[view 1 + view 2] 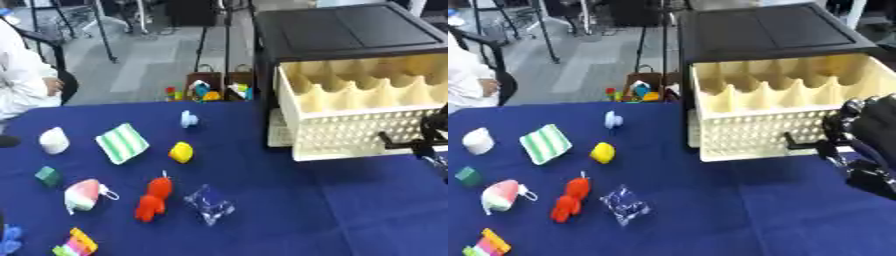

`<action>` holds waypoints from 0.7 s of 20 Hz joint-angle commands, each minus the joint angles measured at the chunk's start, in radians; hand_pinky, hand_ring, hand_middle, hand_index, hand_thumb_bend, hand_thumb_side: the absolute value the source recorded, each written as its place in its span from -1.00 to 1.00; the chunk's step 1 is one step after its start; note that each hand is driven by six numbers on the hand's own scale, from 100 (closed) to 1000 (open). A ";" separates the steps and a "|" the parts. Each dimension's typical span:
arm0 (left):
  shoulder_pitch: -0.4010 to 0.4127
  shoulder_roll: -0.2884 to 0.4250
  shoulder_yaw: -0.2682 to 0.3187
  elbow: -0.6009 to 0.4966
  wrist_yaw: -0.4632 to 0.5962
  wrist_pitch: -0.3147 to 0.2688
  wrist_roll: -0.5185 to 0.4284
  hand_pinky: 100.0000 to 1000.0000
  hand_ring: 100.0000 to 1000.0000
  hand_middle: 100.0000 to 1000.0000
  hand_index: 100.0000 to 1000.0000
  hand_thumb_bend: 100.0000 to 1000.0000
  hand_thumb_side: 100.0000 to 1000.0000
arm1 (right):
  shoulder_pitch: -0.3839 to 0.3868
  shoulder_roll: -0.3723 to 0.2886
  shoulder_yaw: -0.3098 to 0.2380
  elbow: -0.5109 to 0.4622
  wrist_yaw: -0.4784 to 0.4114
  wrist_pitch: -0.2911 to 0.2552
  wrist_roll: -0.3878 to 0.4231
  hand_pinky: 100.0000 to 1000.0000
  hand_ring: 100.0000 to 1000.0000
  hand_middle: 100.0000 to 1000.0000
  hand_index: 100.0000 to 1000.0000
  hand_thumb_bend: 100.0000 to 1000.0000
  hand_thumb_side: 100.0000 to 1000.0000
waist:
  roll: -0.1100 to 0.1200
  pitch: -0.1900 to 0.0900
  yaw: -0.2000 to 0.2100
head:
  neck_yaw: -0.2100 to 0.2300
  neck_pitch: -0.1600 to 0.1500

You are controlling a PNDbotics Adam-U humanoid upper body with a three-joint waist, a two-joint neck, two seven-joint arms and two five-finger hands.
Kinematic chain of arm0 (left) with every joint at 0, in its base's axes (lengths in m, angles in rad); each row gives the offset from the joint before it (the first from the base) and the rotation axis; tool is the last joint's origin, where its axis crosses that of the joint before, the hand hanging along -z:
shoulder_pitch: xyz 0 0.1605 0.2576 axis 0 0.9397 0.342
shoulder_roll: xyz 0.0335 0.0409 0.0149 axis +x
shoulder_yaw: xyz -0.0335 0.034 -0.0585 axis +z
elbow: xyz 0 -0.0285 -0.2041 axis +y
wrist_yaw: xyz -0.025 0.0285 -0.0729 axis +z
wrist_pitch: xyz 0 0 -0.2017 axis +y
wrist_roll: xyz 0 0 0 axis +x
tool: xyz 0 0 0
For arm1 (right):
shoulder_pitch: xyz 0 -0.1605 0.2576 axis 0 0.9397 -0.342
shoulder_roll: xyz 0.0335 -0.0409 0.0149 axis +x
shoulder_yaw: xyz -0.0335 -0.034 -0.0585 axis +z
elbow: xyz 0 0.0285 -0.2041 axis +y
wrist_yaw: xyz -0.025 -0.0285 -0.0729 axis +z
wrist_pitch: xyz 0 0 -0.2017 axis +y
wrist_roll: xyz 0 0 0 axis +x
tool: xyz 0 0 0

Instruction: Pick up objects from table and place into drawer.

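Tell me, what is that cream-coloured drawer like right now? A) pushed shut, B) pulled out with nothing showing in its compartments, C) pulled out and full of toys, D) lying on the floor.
B: the cream drawer stands pulled out from the black cabinet, and its divided compartments show nothing inside, while the toys, such as the red figure, lie on the blue table.

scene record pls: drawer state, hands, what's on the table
drawer: pulled open, cream, dividers inside, no objects seen in it
right robot hand: at the drawer front by the black handle; fingers unclear
left robot hand: not in view
cloth: blue, covers the table
items on cloth: red toy, yellow block, striped pouch, clear bag, white cup, green cube
held: the drawer handle, it seems
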 commanded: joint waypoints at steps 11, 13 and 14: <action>-0.002 0.020 0.009 -0.015 0.009 0.000 -0.002 0.14 0.54 0.42 0.76 -1.00 0.80 | -0.002 -0.043 0.006 -0.020 -0.003 -0.047 -0.043 -1.00 -1.00 -1.00 -0.44 -0.95 -0.90 | -0.006 -0.025 -0.005 | 0.000 -0.016; -0.002 0.020 0.009 -0.015 0.009 0.000 -0.003 0.14 0.54 0.42 0.76 -1.00 0.80 | 0.002 -0.043 0.005 -0.020 -0.001 -0.044 -0.042 -1.00 -1.00 -1.00 -0.44 -0.95 -0.90 | -0.005 -0.025 -0.005 | 0.000 -0.016; -0.002 0.020 0.009 -0.015 0.008 0.000 -0.003 0.14 0.54 0.42 0.76 -1.00 0.80 | 0.006 -0.043 0.004 -0.020 0.001 -0.042 -0.042 -1.00 -1.00 -1.00 -0.44 -0.95 -0.90 | -0.005 -0.025 -0.005 | 0.000 -0.016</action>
